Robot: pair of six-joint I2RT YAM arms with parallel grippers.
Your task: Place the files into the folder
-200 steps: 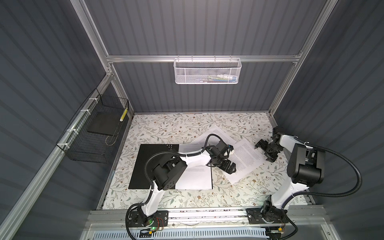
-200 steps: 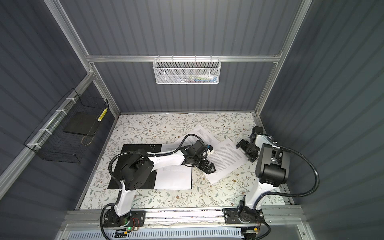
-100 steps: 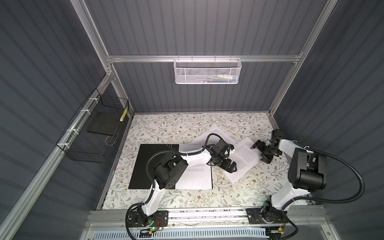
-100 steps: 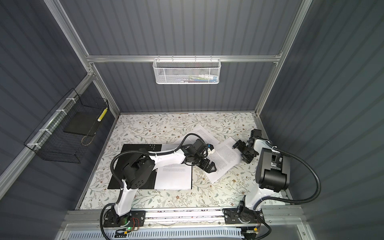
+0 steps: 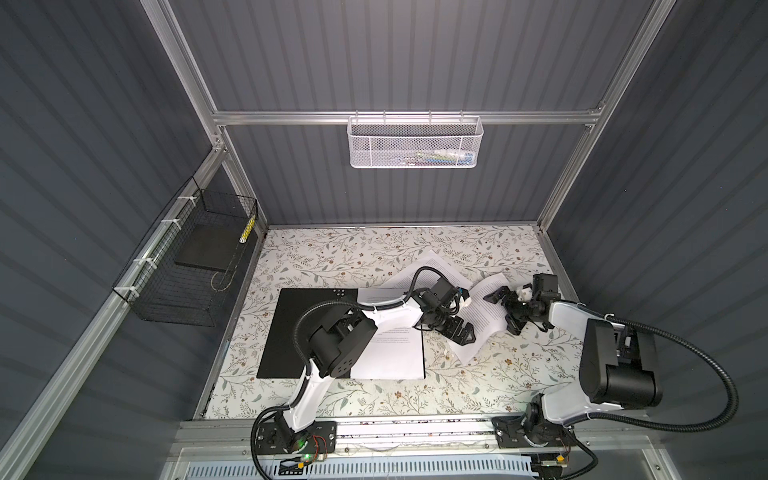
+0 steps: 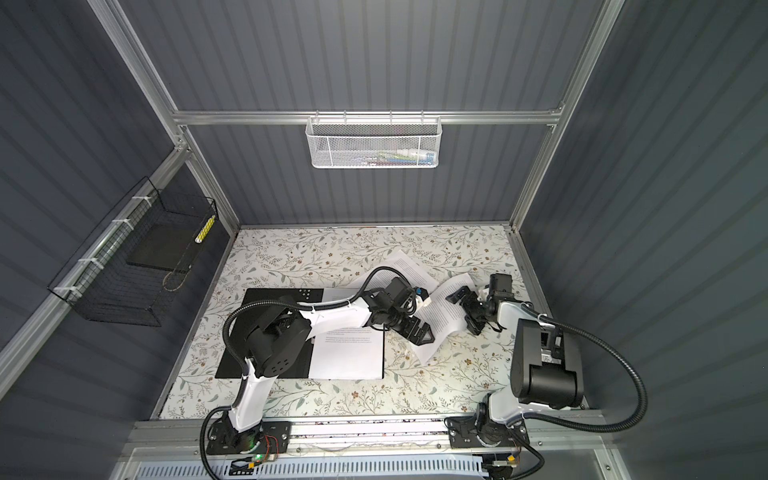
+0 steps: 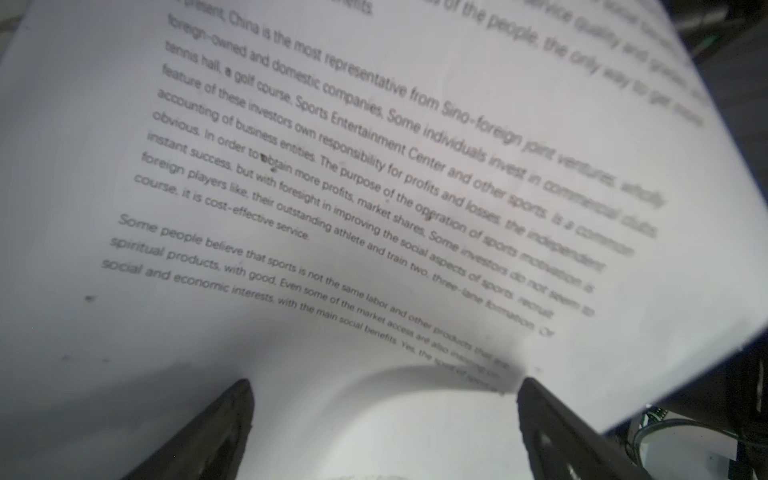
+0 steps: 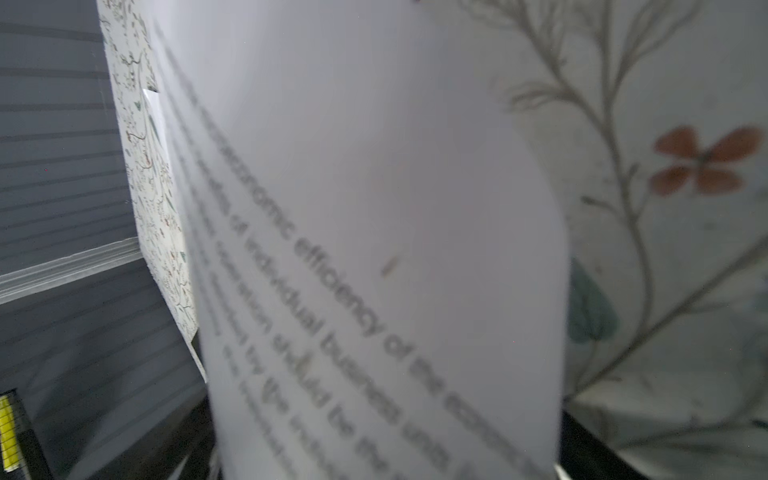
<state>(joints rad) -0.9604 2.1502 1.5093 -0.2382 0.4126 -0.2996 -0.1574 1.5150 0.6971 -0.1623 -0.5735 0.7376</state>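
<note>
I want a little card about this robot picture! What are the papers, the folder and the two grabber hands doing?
folder: lies open on the flowery table, black inside showing
printed sheet: lies flat on the folder's right half
bowed sheet: loose on the table, right of the folder, curling up
third sheet: loose, partly under the bowed one
left gripper: open, over the bowed sheet
right gripper: open, at that sheet's right edge
job: not finished, two sheets are outside the folder
</note>
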